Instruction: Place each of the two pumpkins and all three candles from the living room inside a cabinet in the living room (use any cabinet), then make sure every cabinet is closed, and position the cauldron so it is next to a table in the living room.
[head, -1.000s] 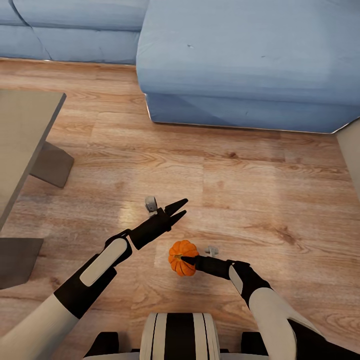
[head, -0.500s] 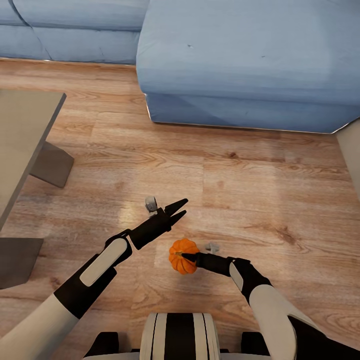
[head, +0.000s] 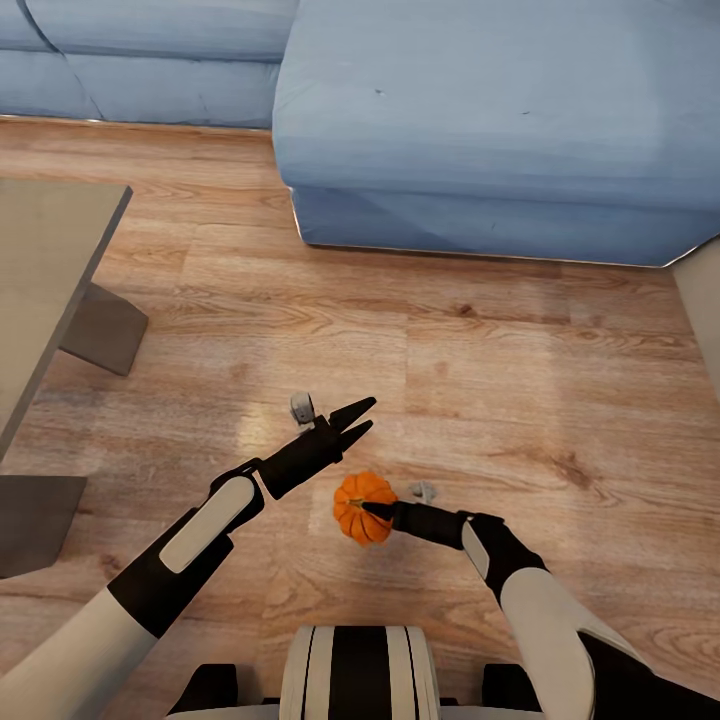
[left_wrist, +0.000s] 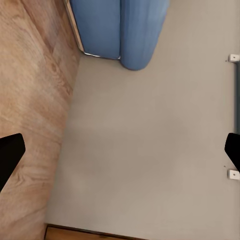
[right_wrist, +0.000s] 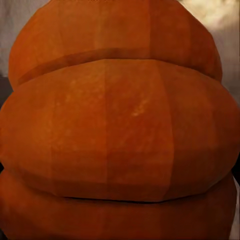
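A ribbed orange pumpkin (head: 360, 508) is just above the wooden floor in the head view, in front of my trunk. My right gripper (head: 374, 513) is shut on it, one black finger lying across its top. The right wrist view shows the pumpkin (right_wrist: 120, 130) up close. My left gripper (head: 360, 420) hovers open a little further out to the left with nothing between its fingers; in the left wrist view the left gripper (left_wrist: 120, 152) stands wide open. One small grey part (head: 302, 407) sits on the wrist of the left gripper. Another sits on the wrist of the right gripper, right of the pumpkin.
A blue sofa (head: 500, 130) spans the far side, and its corner (left_wrist: 115, 30) shows in the left wrist view. A grey-beige table (head: 40, 270) with a dark base stands at the left. A pale panel (head: 702, 300) edges in at the right.
My right gripper has carried the pumpkin slightly up and to the left in the head view. The left arm has stayed put.
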